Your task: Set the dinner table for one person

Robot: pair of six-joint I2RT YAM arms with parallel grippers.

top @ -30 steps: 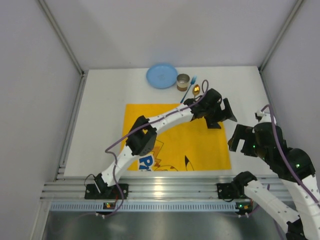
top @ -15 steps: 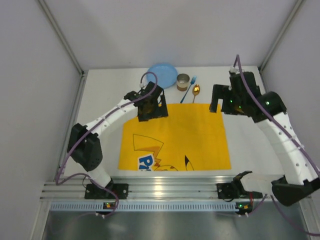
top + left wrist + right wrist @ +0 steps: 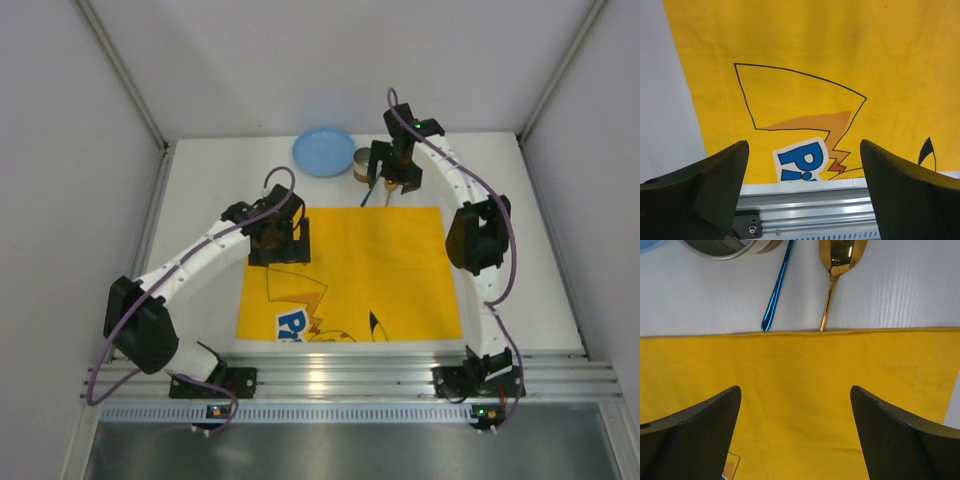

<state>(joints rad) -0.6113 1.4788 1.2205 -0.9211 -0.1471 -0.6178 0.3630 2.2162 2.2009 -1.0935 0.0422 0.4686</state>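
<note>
A silver rail [image 3: 320, 380] runs along the near edge of the white tabletop [image 3: 200, 230], which fills the floor of the walled bay and carries everything else. Just beyond the rail lies a yellow mat [image 3: 370, 270], flat and square to the edge, with a cartoon outline and blue lettering printed at its near left. A thin strip of white shows between the mat and the rail in the left wrist view.

The left pincer [image 3: 278, 240] hangs over the mat's far left corner. Its fingers [image 3: 715, 185] are spread wide with nothing between them, and only cloth shows below.

Farther back, the right pincer [image 3: 393, 180] sits above the mat's far edge, right of centre. It too is wide apart and holds nothing; its fingers [image 3: 695, 435] frame bare yellow cloth.

Just past that edge, on the bare tabletop, lie a blue utensil [image 3: 777, 287] and a gold spoon [image 3: 835, 265], side by side and apart. Both handle tips reach the mat's edge; whether they touch it I cannot tell. The spoon's bowl points away from the mat. The utensil's head is out of the wrist view.

Left of the utensil stands a metal cup [image 3: 364, 163], and just left of that a light blue plate [image 3: 323, 152], near the back wall.
</note>
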